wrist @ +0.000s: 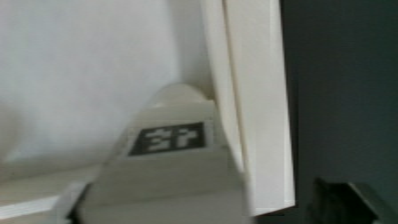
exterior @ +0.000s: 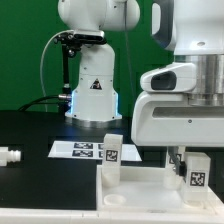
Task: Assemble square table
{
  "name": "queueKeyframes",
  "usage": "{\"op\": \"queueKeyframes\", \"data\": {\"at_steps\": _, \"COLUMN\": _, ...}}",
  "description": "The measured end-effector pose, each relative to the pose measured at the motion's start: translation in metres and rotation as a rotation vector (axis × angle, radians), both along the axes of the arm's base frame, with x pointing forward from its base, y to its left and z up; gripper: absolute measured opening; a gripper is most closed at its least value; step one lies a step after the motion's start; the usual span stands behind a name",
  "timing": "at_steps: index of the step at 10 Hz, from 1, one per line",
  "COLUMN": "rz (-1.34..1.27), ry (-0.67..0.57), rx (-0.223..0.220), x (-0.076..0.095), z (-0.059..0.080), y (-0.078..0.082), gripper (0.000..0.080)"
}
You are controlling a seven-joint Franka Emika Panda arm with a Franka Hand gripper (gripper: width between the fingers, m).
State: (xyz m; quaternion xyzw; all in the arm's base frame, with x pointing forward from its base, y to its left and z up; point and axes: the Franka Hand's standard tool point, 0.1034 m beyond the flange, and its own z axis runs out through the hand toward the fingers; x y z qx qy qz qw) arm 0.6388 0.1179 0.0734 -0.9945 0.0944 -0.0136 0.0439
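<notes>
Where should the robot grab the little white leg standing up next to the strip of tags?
Probably best near the top of the leg, pinching two opposite sides and coming straight down from above. It stands upright at a corner of the tabletop, so its top is free, while the panel gets in the way of a low sideways grab.

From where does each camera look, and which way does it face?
Exterior view: off the arm, near table height, facing the arm's base across the tabletop; the gripper looms on its right.
Wrist view: on the wrist, close against a tagged white part; both fingers show at the bottom edge, either side of it.
Shared: probably the tagged white part, by the gripper.
</notes>
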Motion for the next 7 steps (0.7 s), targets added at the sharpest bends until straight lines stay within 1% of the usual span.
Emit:
{"op": "queueKeyframes", "data": {"at_steps": 1, "rz": -0.013, "ry": 0.001, "rx": 0.0, "x": 0.0, "z": -0.0002, "y": -0.0005, "gripper": 0.0416}}
{"op": "queueKeyframes", "data": {"at_steps": 2, "rz": -0.096, "ry": 0.009, "rx": -0.001, "x": 0.0, "z": -0.001, "y": -0.0045, "gripper": 0.0292}}
{"op": "queueKeyframes", "data": {"at_steps": 5, "rz": -0.378, "ry": 0.005, "rx": 0.008, "x": 0.0005, "z": -0.0031, "y": -0.0057, "gripper": 0.029}}
{"op": "queueKeyframes", "data": {"at_steps": 6, "rz": -0.522, "ry": 0.013, "rx": 0.011, "x": -0.0011, "z": -0.0036, "y": -0.005, "gripper": 0.029}}
{"op": "queueKeyframes", "data": {"at_steps": 7, "rz": -0.696, "ry": 0.037, "rx": 0.029, "x": -0.0018, "z": -0.0039, "y": -0.0056, "gripper": 0.029}}
